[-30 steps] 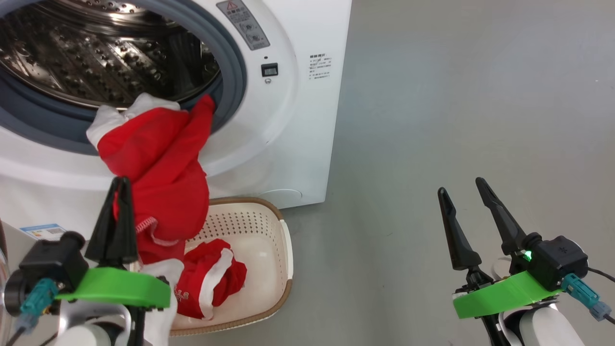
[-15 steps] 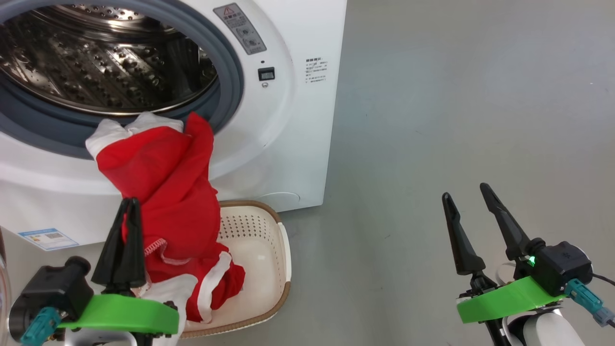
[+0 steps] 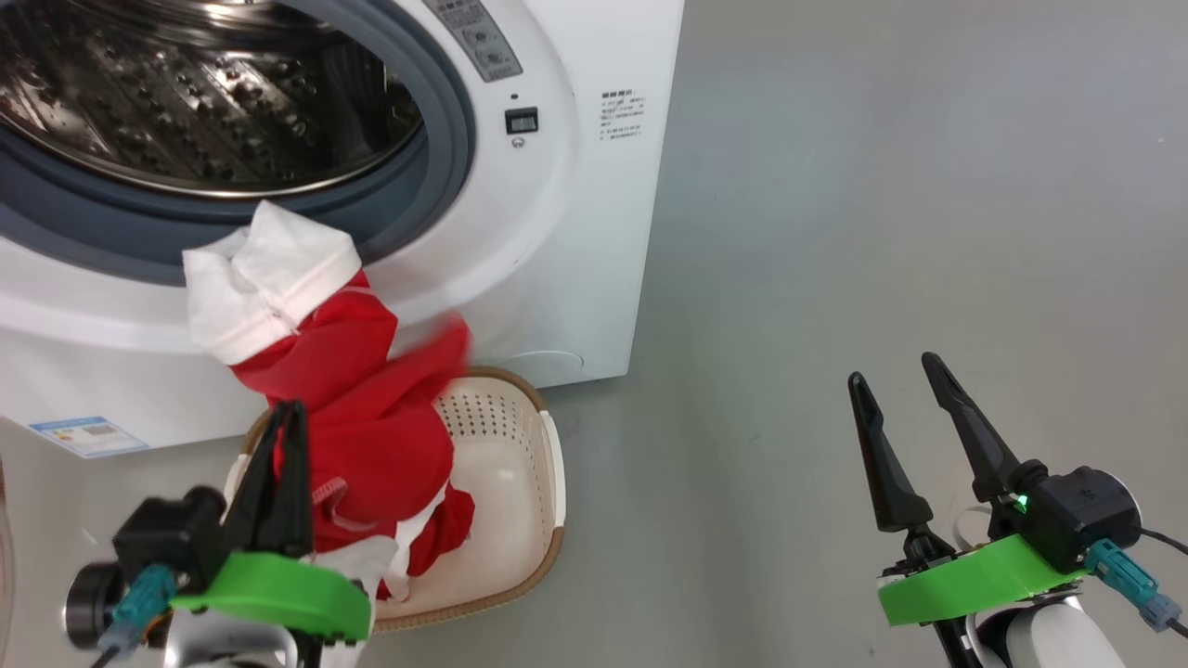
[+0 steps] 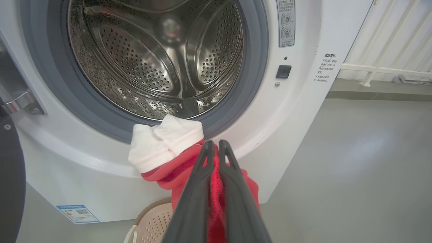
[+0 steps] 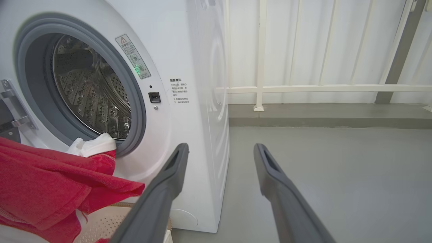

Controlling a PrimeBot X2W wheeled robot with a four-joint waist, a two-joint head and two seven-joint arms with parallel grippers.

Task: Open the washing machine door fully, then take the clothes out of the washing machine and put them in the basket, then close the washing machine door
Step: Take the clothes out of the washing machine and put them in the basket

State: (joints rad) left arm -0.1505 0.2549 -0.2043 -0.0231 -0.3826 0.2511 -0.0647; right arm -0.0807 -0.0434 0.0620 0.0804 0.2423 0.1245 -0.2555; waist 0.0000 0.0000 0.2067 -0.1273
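The washing machine (image 3: 575,232) stands with its steel drum (image 4: 158,54) open and bare. My left gripper (image 3: 285,408) is shut on a red garment with white trim (image 3: 371,417), which hangs in front of the machine over the basket (image 3: 549,473). Its white end (image 4: 162,145) hangs over the lower edge of the grey gasket. A second red garment (image 3: 450,529) lies in the basket beneath it. The door's black rim (image 4: 10,189) shows at the left edge of the left wrist view. My right gripper (image 3: 891,368) is open over the bare floor, well to the right.
Grey floor (image 3: 882,186) spreads to the right of the machine. A white railing (image 5: 303,88) and wall run behind it. A blue energy sticker (image 3: 88,434) sits low on the machine's front. The door hinge (image 4: 20,101) juts out at the opening's left.
My left gripper has drawn back and to the right with the red garment. Its top end is still over the gasket's lower edge, and it now hangs lower over the basket. The right gripper has barely moved.
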